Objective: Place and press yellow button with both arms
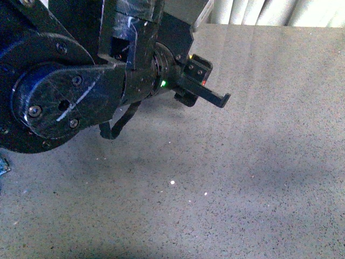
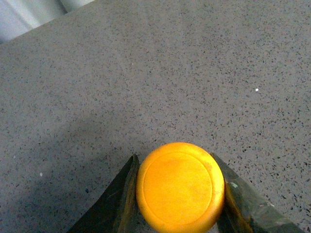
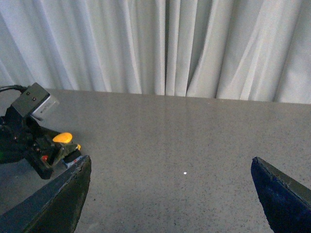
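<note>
Closest to the front camera, the left arm fills the upper left of the frame. It is a scuffed black joint with bolts, and a green light glows where the wrist begins. The left claw reaches out from it toward the upper middle of the frame, above the grey speckled table. From this side the claw's body hides most of what it holds.

The left wrist view shows it plainly: the yellow button sits between the two flat black fingers. Its round orange-yellow cap faces the camera, and each finger presses against one side of it. The claw is pinching the button.

In the right wrist view the right claw is spread wide, with nothing between its dark fingers. It is well apart from the left claw, which holds the button with the cap up, over the table in front of the white curtain. The button's base looks close to the tabletop, though whether it touches is hard to tell at this distance.

At the left edge of the front view, low down, lies a small blue scrap.
</note>
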Robot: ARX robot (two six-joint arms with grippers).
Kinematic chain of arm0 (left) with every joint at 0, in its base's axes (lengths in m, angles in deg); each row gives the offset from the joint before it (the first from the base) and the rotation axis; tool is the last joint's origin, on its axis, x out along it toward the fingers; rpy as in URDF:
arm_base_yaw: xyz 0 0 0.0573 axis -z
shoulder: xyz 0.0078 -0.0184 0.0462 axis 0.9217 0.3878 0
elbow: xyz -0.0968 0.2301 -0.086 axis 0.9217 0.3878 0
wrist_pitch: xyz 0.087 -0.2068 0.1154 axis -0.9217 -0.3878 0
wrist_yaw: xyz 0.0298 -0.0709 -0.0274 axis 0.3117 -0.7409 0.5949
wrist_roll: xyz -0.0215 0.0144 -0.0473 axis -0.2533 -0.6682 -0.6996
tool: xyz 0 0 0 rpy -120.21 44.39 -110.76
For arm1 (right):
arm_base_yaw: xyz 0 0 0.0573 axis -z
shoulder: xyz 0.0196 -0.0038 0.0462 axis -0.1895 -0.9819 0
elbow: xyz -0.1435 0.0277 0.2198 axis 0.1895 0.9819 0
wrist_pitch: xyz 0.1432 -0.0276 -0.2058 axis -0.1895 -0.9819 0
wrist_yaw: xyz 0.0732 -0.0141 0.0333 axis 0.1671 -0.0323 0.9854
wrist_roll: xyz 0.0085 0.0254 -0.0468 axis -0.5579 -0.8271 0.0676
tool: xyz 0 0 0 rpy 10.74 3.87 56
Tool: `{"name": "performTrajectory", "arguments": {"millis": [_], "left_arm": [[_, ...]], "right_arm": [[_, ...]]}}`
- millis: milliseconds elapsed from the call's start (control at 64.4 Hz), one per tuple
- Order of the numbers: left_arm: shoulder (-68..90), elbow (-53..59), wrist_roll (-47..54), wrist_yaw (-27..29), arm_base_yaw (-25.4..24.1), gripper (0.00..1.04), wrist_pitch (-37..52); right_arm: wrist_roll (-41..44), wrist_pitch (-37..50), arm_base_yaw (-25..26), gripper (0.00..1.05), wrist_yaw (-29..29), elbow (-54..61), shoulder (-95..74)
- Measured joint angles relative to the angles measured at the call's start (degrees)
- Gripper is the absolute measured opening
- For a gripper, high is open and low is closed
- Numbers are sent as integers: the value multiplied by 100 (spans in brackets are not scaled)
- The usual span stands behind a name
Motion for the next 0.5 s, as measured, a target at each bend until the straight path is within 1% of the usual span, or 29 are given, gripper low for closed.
{"name": "performTrajectory", "arguments": {"millis": [497], "left_arm": [[92, 190, -2, 20, 61, 34, 168]], "right_arm": [[0, 0, 0, 96, 0, 0, 0]]}}
